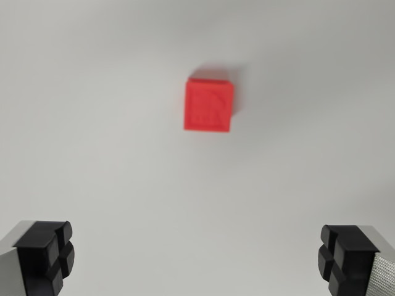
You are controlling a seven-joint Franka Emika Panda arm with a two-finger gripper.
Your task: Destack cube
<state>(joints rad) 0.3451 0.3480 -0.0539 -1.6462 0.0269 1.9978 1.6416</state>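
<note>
Single view, wrist-mounted, looking straight down past the gripper (pixel 197 262) onto a plain white surface (pixel 92 135). Both fingertips (pixel 46 256) frame the lower corners, set wide apart. A red cube (pixel 208 105) lies ahead of the fingers, slightly blurred, some way below the camera.

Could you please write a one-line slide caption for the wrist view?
Wrist view: open gripper hovering above a red cube on a plain white surface.

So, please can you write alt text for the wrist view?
A red cube sits on a plain white surface, slightly blurred, above centre. The open pincer hangs empty, its black fingertips in the bottom corners.
</note>
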